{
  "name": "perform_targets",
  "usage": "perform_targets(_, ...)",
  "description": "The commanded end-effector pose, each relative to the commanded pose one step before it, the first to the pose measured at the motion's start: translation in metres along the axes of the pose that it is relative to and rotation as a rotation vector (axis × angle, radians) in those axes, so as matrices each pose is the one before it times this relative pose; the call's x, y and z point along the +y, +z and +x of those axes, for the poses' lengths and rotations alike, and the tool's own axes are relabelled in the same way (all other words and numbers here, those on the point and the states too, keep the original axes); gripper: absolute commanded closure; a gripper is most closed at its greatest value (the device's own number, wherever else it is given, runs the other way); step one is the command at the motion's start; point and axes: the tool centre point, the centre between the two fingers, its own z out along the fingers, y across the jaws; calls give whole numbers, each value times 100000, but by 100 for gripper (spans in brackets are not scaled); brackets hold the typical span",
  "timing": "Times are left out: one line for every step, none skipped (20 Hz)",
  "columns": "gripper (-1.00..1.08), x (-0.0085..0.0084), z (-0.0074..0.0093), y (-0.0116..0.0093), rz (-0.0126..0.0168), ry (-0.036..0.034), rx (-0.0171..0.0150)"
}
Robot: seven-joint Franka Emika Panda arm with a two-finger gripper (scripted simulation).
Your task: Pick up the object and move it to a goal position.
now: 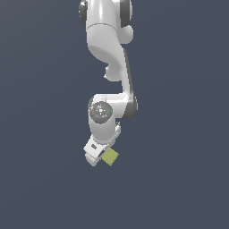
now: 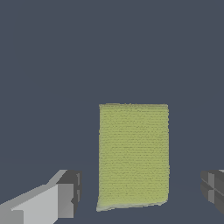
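Note:
The object is a small yellow-green cube (image 1: 110, 156) with a faintly textured top, lying on the dark grey floor. In the exterior view the white gripper (image 1: 99, 154) hangs right over it, and the cube shows at the gripper's lower right edge. In the wrist view the cube (image 2: 133, 155) lies between the two fingers, one finger (image 2: 65, 199) on one side and the other finger (image 2: 213, 188) on the other. There is a clear gap on each side of the cube. The gripper (image 2: 140, 194) is open and touches nothing.
The white Panda arm (image 1: 109, 49) reaches down from the top of the exterior view. The dark grey floor (image 1: 179, 179) spreads flat all around. No other object or goal marker shows.

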Motion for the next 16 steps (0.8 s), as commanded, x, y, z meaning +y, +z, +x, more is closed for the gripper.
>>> perform_targets(-92, 166, 12, 200, -17, -1692, 114)
perform_targets(-92, 32, -5, 45, 5, -316, 16)
perform_targets(-92, 17, 0, 27, 3, -195, 10)
perform_targets(-92, 4, 2, 9, 1, -69, 4)
perform_targets(-92, -37, -28, -27, 32, 449, -51)
perform_targets(-92, 1, -2, 40, 0, 0, 0)
perform_targets(-92, 3, -7, 118, 0, 0, 0)
perform_targets(-92, 5, -12, 196, 0, 0, 0)
perform_targets(-92, -20, 24, 269, -6, -69, 4)
perform_targets(-92, 7, -23, 351, 0, 0, 0)
perform_targets(-92, -19, 12, 422, -6, -69, 4)
perform_targets(-92, 6, -35, 501, 0, 0, 0)
perform_targets(-92, -31, 17, 567, -8, -97, 4)
perform_targets(-92, -21, -4, 613, -6, -69, 3)
perform_targets(-92, -21, 1, 542, -6, -69, 3)
perform_targets(-92, 6, -32, 461, 0, 0, 0)
